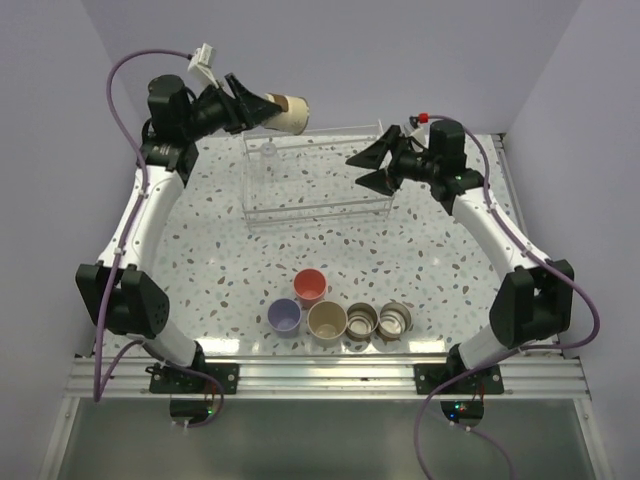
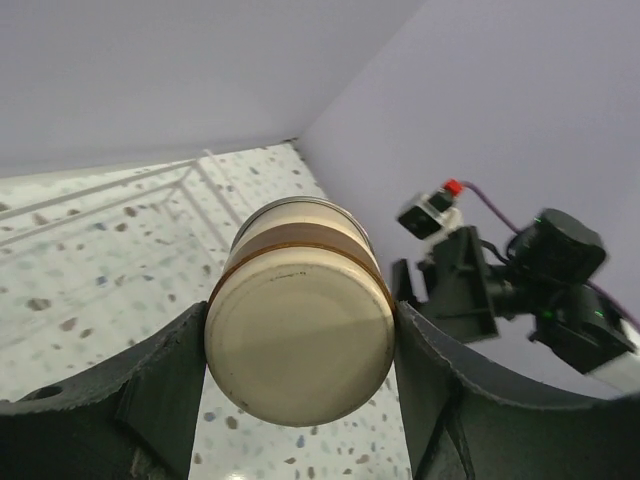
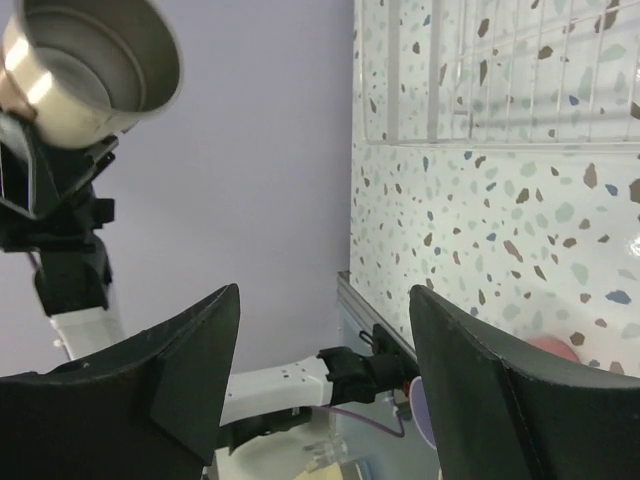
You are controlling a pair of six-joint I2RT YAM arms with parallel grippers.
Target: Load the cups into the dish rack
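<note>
From above, the left gripper (image 1: 262, 108) clasped a cream cup with a brown band (image 1: 288, 113). The cup was tipped on its side above the back-left corner of the clear wire dish rack (image 1: 315, 215), seemingly poised for lowering in; that arm reached far forward. The left wrist view showed its fingers (image 2: 150, 400) pressing the cup's sides, base toward the lens. In the right wrist view the right gripper (image 3: 325, 300) gaped wide and empty, arm extended near the rack's right end.
</note>
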